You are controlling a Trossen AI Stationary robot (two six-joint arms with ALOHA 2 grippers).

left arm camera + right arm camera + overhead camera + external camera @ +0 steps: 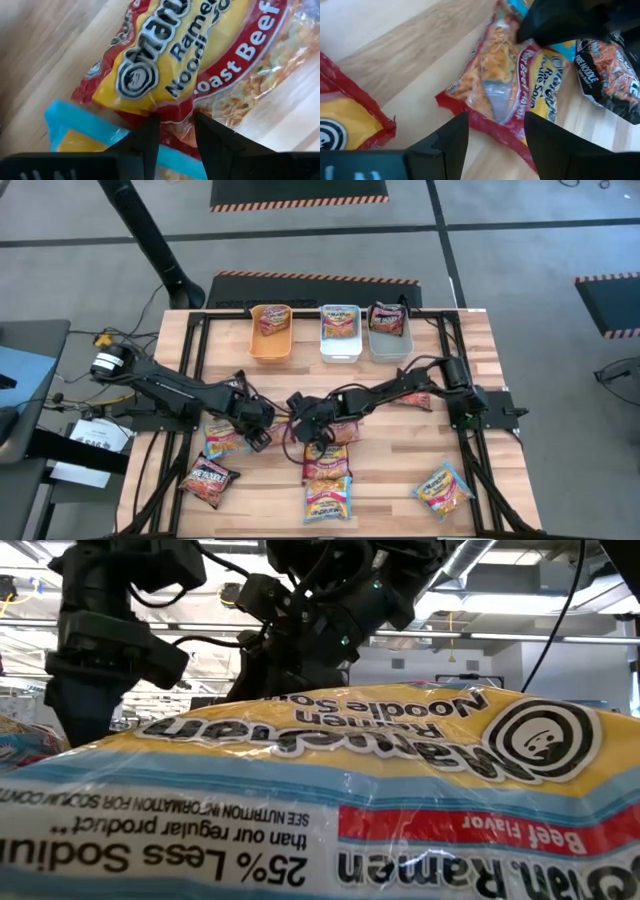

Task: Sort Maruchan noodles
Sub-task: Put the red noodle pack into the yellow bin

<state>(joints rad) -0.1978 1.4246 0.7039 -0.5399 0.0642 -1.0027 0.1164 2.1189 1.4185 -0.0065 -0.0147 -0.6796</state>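
Observation:
A red Roast Beef noodle packet [190, 50] lies on the wood between my two grippers at the table's middle; the right wrist view shows it too [505, 85]. My left gripper [262, 435] is part open at one end of it. My right gripper [495, 135] is open just above the packet's other end, near the left gripper [560, 22]. A blue-edged yellow packet [75, 120] lies beside the red one. Several more packets [328, 480] lie toward the near edge. The orange bin [270, 332], white bin [340, 330] and grey bin [388, 330] each hold packets. My left gripper has its two fingers parted at the red packet's crimped end [172, 117], coming down at a slant from the table's left. The rest of the packet stretches away from the fingers over the wood.
Loose packets lie at the near left [208, 480], near right [442, 488] and right of centre [415, 398]. A yellow and blue packet [320, 800] fills the low view right in front of the camera. The three bins stand in a row at the far edge.

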